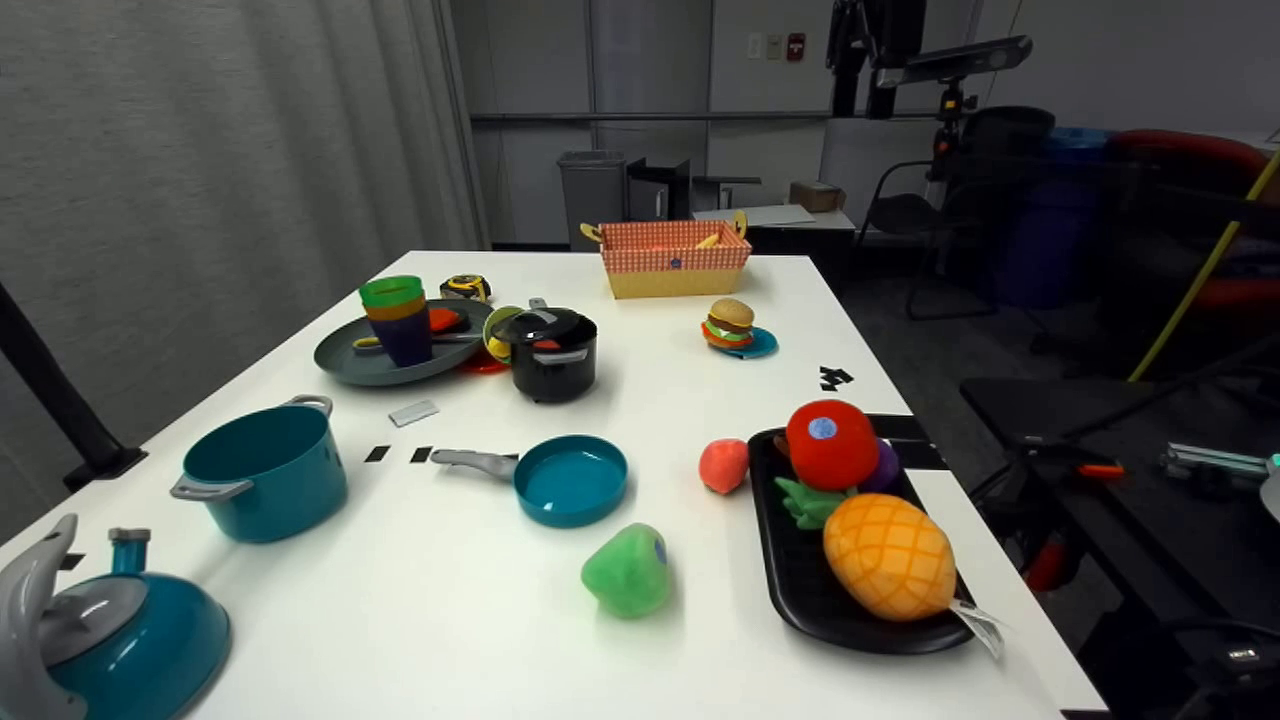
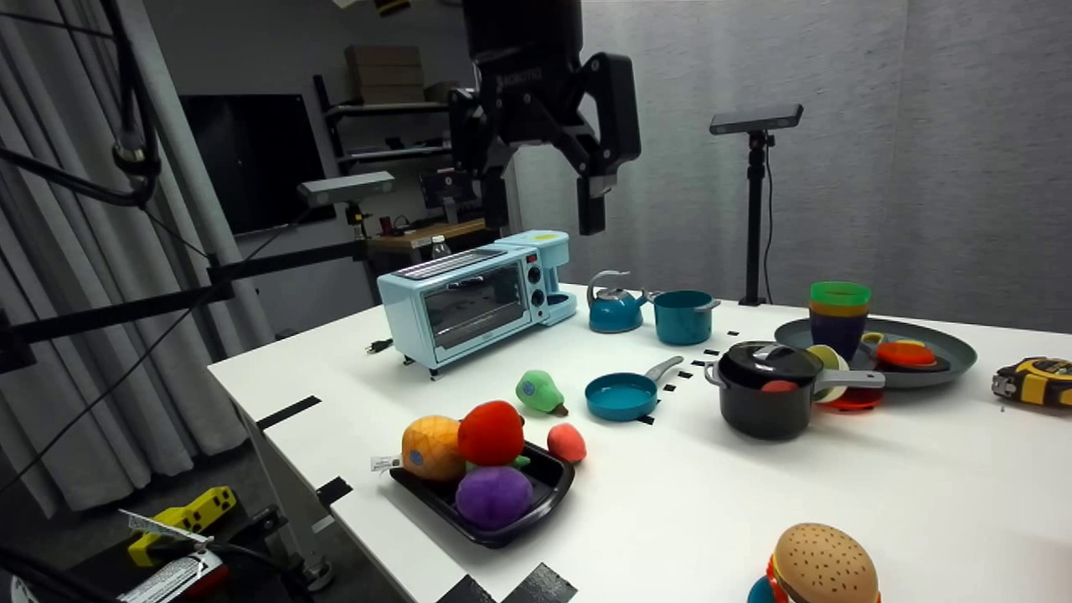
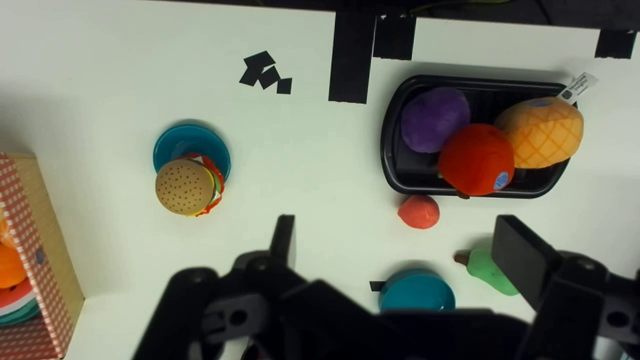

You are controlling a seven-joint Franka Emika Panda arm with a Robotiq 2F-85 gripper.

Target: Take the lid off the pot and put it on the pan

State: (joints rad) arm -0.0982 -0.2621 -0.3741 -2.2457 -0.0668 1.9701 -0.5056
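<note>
Exterior view: across the white table (image 2: 904,486) I go from left to right.
Toaster oven (image 2: 473,306): pale blue, at the back left of the table.
Tray (image 2: 550,494): black, near the table's edge, with a pineapple (image 2: 427,448), a red fruit (image 2: 492,433) and a purple fruit (image 2: 494,497) heaped in it, all soft toys by the look.
Claw (image 2: 543,219): high above the table, clear of everything; its two fingers stand wide apart, only air between them, and the wrist view shows the same spread.
Pear (image 2: 538,391): green, lying between the oven and the tray.
Peach (image 2: 567,442): pink, just beside the tray.
Kettle (image 2: 615,312): teal, grey-handled, at the back.
Pan (image 2: 621,397): blue and shallow, flat on the table, its grey handle reaching back to the right.
Big pot (image 2: 682,320): teal, open-topped, near the kettle.
Black pot (image 2: 762,412): small, upright, right of the pan and apart from it, something red (image 2: 780,386) showing inside.
Lid (image 2: 775,363): round and black, sitting askew on top of the black pot in both exterior views, leaving a gap where that red shows; I can't tell whether it is tilted too.
Burger (image 2: 825,563): down in front; the wrist view has it partly over a small dish (image 3: 192,139).
Cups (image 2: 837,322): stacked, green uppermost, standing on the grey plate (image 2: 956,356).
Tape measure (image 2: 1034,382): yellow and black, far right, just beside the plate.
</note>
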